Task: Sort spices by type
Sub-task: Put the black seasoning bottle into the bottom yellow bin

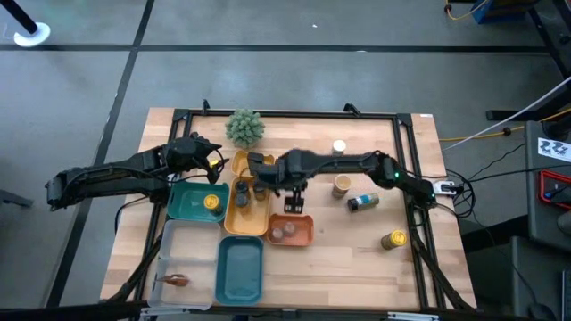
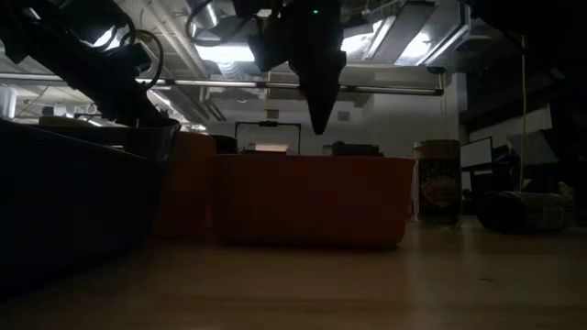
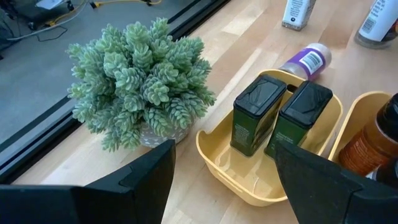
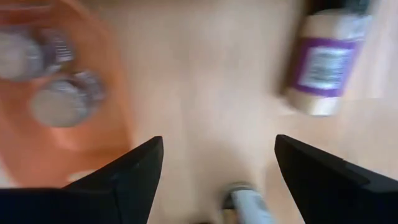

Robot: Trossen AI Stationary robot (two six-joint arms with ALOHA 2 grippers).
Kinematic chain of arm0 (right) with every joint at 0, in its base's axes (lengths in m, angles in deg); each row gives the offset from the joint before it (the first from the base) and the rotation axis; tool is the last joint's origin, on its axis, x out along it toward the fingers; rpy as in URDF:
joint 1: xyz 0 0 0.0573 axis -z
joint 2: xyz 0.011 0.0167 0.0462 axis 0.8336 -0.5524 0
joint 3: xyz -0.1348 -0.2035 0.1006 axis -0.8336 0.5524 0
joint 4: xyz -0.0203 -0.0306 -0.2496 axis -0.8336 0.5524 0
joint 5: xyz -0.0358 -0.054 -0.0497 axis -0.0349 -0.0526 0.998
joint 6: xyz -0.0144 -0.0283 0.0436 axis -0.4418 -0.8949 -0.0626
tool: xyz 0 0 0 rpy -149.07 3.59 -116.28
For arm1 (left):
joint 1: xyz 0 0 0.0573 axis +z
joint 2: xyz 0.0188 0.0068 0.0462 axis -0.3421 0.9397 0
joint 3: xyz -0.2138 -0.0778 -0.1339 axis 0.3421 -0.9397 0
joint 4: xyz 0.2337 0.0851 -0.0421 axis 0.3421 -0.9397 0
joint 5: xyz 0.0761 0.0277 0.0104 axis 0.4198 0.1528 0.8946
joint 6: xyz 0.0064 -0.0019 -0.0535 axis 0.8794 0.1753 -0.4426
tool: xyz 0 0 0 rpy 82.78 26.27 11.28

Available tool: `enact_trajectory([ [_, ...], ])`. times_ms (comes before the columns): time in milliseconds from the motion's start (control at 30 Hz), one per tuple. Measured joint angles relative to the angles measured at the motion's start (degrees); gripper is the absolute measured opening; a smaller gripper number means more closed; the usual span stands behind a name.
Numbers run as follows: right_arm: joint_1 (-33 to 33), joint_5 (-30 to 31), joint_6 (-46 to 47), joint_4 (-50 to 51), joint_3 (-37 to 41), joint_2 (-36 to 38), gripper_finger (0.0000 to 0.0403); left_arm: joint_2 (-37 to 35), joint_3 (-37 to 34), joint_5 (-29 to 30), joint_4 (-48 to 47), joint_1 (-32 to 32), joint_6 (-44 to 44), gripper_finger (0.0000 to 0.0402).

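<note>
Two dark-capped green tins (image 3: 258, 115) stand upright in a small yellow tray (image 3: 217, 163). A purple-labelled bottle (image 4: 326, 62) lies on its side on the table beyond that tray. Two grey-capped jars (image 4: 53, 106) stand in the orange tray (image 1: 302, 237). My right gripper (image 1: 295, 203) hangs open above the table beside the orange tray, pointing down, with nothing between its fingers. My left gripper (image 1: 212, 169) waits open near the plant, facing the small yellow tray. More spice jars (image 1: 342, 185) stand loose on the table's right half.
A fuzzy green plant (image 1: 244, 127) stands at the far edge. A long yellow tray (image 1: 247, 223), two teal trays (image 1: 241, 269) and a clear tray (image 1: 183, 254) fill the near left. A bottle (image 1: 363, 202) lies on its side and a yellow-capped jar (image 1: 395, 239) stands at the right.
</note>
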Motion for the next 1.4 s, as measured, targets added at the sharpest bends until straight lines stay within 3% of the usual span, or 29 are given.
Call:
enact_trajectory([
  [167,5.54,1.84,-4.69,-0.37,0.00,0.30,0.0308,0.00,0.00,-0.02,-0.19,-0.01,0.00,0.0263],
  [433,14.07,-3.09,-7.92,-13.12,4.66,0.28,0.0308,0.00,0.00,-0.02,-0.22,0.01,-0.04,0.0263],
  [567,16.43,-3.79,-7.74,-13.37,7.22,0.19,0.0308,0.00,0.00,0.00,-0.24,-0.01,-0.04,0.0263],
  [900,15.86,-6.08,-7.69,-18.67,19.19,0.24,0.0308,0.00,0.00,0.00,-0.22,-0.01,-0.04,0.0263],
  [1167,15.97,-5.57,-7.60,-24.11,23.40,0.15,0.0307,-0.02,0.00,0.00,-0.22,-0.01,-0.04,0.0263],
  [1400,15.97,-5.58,-7.55,-24.35,23.63,0.15,0.0250,-0.01,0.00,0.00,-0.19,-0.01,-0.04,0.0263],
])
